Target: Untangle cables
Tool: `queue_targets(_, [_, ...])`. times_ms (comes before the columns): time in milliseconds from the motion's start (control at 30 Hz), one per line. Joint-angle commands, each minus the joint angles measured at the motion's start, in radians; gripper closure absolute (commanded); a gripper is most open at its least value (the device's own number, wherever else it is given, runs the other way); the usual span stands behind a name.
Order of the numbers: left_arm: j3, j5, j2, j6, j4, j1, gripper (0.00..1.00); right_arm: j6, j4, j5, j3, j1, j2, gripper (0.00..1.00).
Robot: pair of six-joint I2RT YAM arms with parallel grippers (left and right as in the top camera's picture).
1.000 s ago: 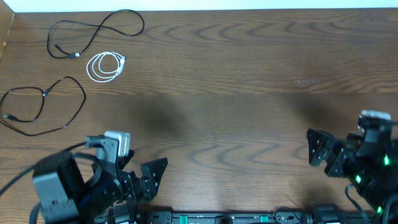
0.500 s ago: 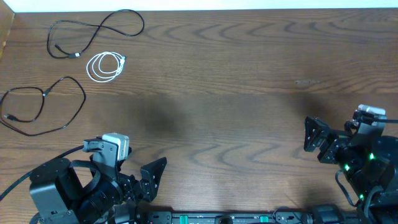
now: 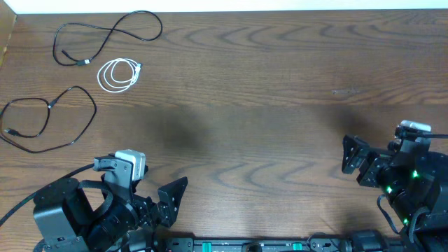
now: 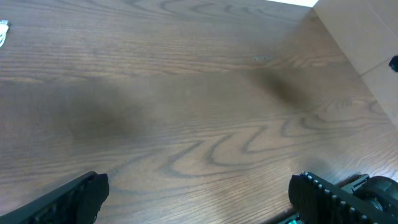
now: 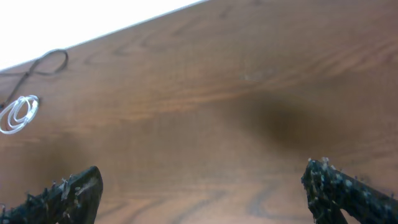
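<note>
Even, soft lighting; two diffuse dark shadows on the worktop (image 3: 280,84); right wrist view blurred, far edge overexposed.

Obstacles were confined to the far-left corner of the surface (image 3: 266,105): the upper black cable (image 3: 105,38), the white coiled cable (image 3: 117,75) just beside it, and the lower black cable (image 3: 52,122) near the left edge. Narrow strips of bare wood separated them. Rightward of that group, bare wood ran to the right edge. The left end effector (image 4: 199,182) and right end effector (image 5: 202,168), both spread wide, sat well apart at the near edge.
</note>
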Motion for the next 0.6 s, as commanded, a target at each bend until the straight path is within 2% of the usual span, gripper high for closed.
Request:
queue_targets(0, [0.003, -0.005, 0.0, 0.012, 0.002, 0.003, 0.02, -0.005, -0.048, 0.001, -0.004, 0.003, -0.002, 0.01])
queue_targets(567, [0.003, -0.005, 0.0, 0.012, 0.002, 0.003, 0.02, -0.005, -0.32, 0.002, -0.004, 0.003, -0.005, 0.01])
